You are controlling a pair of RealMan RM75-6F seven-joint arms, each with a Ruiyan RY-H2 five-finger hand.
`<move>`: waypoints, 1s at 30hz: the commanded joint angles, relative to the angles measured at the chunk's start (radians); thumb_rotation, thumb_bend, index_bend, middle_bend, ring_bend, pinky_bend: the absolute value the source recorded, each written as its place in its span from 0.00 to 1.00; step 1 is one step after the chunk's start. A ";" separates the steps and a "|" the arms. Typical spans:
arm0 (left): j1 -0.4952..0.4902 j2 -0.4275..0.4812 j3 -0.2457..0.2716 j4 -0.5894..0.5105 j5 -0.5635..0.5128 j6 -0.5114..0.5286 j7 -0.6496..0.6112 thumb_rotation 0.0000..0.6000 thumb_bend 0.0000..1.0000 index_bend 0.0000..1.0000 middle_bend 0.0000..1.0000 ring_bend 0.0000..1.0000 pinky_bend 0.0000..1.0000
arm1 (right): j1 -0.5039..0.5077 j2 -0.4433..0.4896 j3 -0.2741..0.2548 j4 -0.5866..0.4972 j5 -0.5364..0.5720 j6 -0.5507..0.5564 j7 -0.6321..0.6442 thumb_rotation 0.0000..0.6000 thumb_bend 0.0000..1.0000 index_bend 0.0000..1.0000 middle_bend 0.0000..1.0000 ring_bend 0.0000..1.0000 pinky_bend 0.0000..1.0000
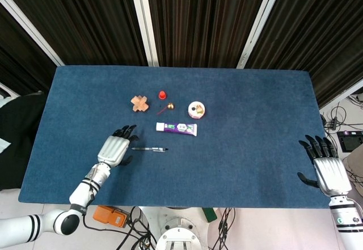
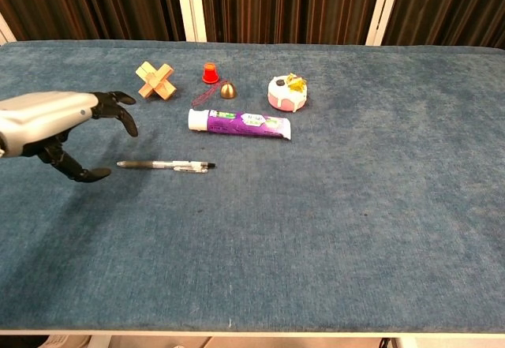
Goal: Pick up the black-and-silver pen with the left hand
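Right hand [image 1: 328,169] hovers at near right bench [image 1: 255,114] edge, fingers apart, holding nothing.
Left hand [image 1: 115,148] hovers just left of black-and-silver pen [image 1: 150,149], fingers spread, nothing held.
Pen lies flat on bench, untouched; grasp and lift not yet done.
Beyond: toothpaste tube [image 1: 176,128], wooden cross puzzle [image 1: 139,103].
No containers visible.

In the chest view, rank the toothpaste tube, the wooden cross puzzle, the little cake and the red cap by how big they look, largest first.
1. Toothpaste tube
2. and 3. Wooden cross puzzle and little cake look alike; no ranking.
4. Red cap
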 commanded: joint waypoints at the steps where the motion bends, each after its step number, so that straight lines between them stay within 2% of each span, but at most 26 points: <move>1: -0.024 -0.033 -0.006 0.041 -0.040 -0.021 0.000 1.00 0.30 0.32 0.02 0.00 0.17 | -0.001 0.001 0.001 -0.001 0.001 0.001 0.003 1.00 0.36 0.21 0.12 0.03 0.04; 8: -0.052 -0.070 -0.001 0.084 -0.071 -0.031 -0.003 1.00 0.31 0.37 0.02 0.00 0.17 | 0.002 0.001 0.001 0.000 0.000 -0.003 0.004 1.00 0.36 0.21 0.12 0.03 0.04; 19: -0.091 -0.093 -0.003 0.080 -0.094 -0.031 0.002 1.00 0.31 0.44 0.02 0.00 0.17 | 0.001 -0.001 0.001 0.001 0.002 -0.001 -0.007 1.00 0.36 0.20 0.12 0.03 0.04; 30: -0.134 -0.126 0.000 0.096 -0.150 -0.035 0.037 1.00 0.31 0.45 0.03 0.00 0.17 | 0.002 -0.003 0.001 0.000 0.003 -0.003 -0.013 1.00 0.36 0.20 0.12 0.03 0.04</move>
